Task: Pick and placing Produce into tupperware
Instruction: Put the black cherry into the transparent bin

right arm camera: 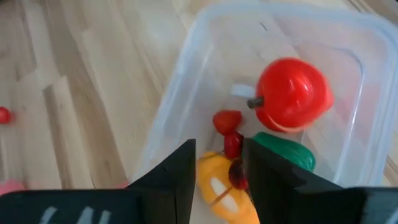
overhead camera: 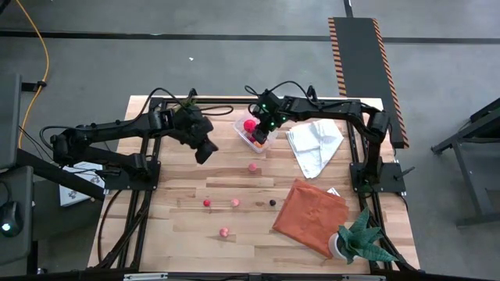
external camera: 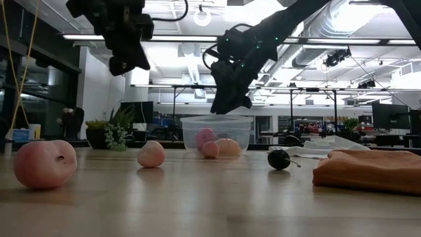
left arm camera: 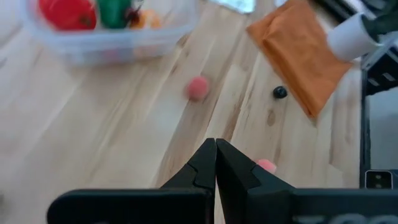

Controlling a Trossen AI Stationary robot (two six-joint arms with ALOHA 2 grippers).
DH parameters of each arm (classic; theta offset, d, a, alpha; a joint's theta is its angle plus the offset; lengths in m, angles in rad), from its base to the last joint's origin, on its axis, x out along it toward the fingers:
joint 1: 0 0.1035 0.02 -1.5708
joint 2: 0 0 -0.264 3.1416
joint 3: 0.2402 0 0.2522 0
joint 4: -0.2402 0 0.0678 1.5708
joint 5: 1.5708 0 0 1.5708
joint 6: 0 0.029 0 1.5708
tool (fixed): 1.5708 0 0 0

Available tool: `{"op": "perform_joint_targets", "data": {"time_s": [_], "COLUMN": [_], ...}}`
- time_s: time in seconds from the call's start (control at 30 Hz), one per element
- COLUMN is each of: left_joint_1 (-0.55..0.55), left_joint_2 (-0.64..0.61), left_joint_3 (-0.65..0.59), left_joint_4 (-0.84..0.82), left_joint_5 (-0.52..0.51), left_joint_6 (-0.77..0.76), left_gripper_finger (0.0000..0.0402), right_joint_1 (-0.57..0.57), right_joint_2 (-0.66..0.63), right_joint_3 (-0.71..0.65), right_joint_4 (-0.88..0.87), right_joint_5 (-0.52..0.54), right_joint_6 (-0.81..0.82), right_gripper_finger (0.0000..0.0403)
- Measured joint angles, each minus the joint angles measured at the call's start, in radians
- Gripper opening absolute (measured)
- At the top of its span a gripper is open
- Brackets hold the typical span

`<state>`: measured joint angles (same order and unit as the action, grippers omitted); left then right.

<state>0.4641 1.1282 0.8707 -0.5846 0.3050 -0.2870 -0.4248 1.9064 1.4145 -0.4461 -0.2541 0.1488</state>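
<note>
Jaws together on left gripper, raised at 9 o'clock of tub — jaws apart on right gripper, over tub holding red apple; five pieces loose toward 6 o'clock.

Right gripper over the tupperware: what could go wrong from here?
1. The right gripper hangs open over the tupperware with nothing between its fingers; the next piece may land on the heap of the red apple and orange piece and bounce out.
2. The light tupperware could slide if a finger clips its rim.
3. The left gripper, shut and empty, hovers nearby; the arms could crowd each other.
</note>
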Motion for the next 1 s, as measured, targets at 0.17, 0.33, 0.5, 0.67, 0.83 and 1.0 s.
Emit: {"op": "perform_joint_targets", "data": {"time_s": [0.17,0.33,0.5,0.67,0.83,1.0], "left_joint_1": [0.0,0.0,0.0,0.0,0.0,0.0], "left_joint_2": [0.0,0.0,0.0,0.0,0.0,-0.001], "left_joint_3": [0.0,0.0,0.0,0.0,0.0,0.0], "left_joint_4": [0.085,0.124,0.124,0.135,0.159,0.186], "left_joint_5": [0.027,0.043,0.045,0.098,0.157,0.2], "left_joint_6": [0.098,0.178,0.205,0.215,0.213,0.204], "left_gripper_finger": [0.0001,0.0001,0.0001,0.0001,0.0001,0.0001], "right_joint_1": [0.0,0.0,0.012,0.06,0.126,0.191], "right_joint_2": [-0.001,-0.001,-0.002,-0.005,-0.03,-0.035], "right_joint_3": [0.074,0.219,0.383,0.474,0.456,0.441], "right_joint_4": [-0.035,-0.226,-0.449,-0.55,-0.597,-0.677], "right_joint_5": [-0.035,-0.037,-0.038,-0.062,-0.145,-0.141], "right_joint_6": [0.0,-0.058,-0.172,-0.268,-0.309,-0.294], "right_gripper_finger": [0.0124,0.0124,0.0124,0.0124,0.0124,0.0117]}}
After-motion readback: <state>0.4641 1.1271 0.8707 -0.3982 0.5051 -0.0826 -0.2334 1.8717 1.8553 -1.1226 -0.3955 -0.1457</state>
